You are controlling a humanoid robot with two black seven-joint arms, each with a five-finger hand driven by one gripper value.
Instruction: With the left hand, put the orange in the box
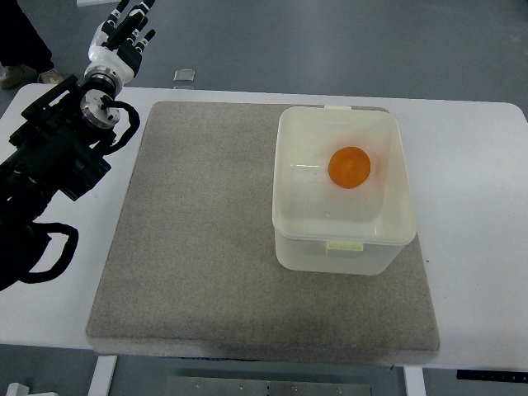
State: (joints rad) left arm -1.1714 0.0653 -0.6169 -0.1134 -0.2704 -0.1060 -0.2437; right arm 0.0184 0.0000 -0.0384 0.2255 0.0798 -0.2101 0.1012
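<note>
Orange [350, 167] inside translucent plastic box [289, 231]: resting on box floor, toward 1 o'clock of box centre, clear of walls. Box upright, lid off, none in view; seated on grey felt mat [198, 247] at mat's 3 o'clock side, mat on white table [470, 206]. Left hand [124, 37] at 10 o'clock of scene, past table's far edge, well apart from box; fingers extended and loosely grouped, nothing held. Left arm [49, 165] along left edge, dark, with cables. Right arm: absent from view. Person's legs and shoes [21, 74] at top-left corner, off table. Small grey object [184, 77] beyond table's far edge, unidentifiable. Assessment: placement appears complete, orange deposited and released. Nothing outstanding except, at most, parking of arm.
</note>
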